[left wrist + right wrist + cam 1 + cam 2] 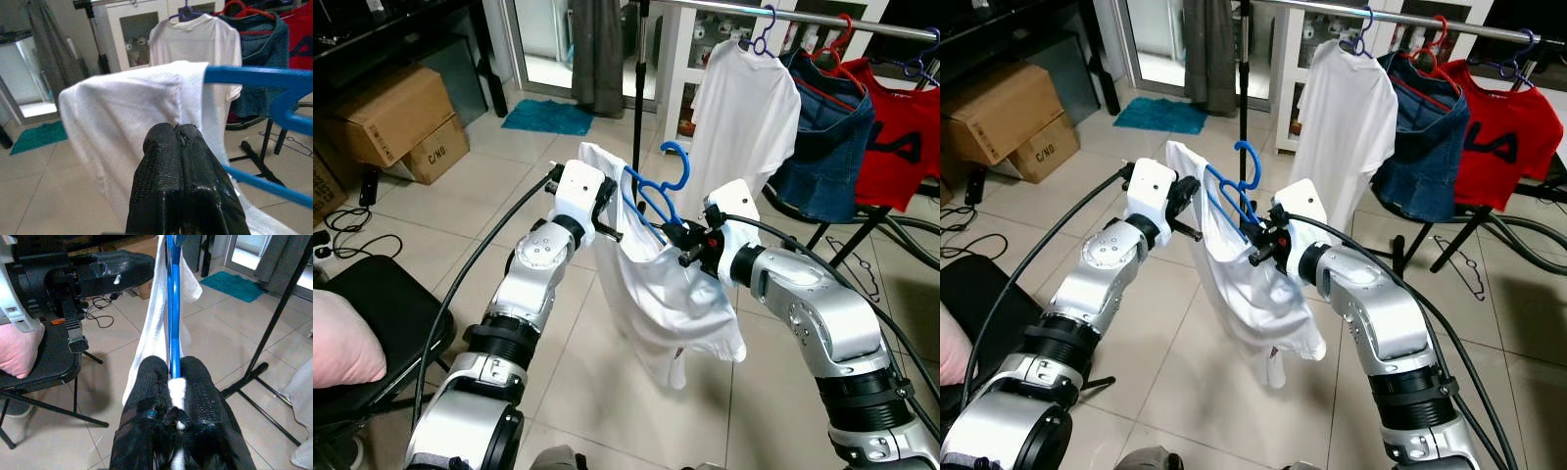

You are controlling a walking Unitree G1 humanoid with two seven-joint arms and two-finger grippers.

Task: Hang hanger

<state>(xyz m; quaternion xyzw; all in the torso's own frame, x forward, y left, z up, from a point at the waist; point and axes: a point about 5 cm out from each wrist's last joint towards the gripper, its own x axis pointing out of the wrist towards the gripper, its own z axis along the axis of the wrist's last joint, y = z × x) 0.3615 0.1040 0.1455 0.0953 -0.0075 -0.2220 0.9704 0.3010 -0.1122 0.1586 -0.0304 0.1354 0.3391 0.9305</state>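
A blue plastic hanger (pixel 658 192) carries a white T-shirt (pixel 651 294) that droops toward the floor between my arms. My right gripper (pixel 677 238) is shut on the hanger and a fold of shirt, seen close in the right wrist view at the hanger bar (pixel 172 308). My left gripper (pixel 615 220) is shut, fingers (pixel 178 171) pressed together against the shirt's shoulder (pixel 127 117) on the hanger's other arm. The clothes rail (pixel 783 18) runs across the top, above and behind the hanger.
On the rail hang a white T-shirt (pixel 744 108), a blue denim garment (pixel 827 137) and a red shirt (pixel 901 137). The rack's black upright pole (pixel 639 98) stands just behind. Cardboard boxes (pixel 396 122) sit far left, a black chair (pixel 372 313) with a pink cushion near left.
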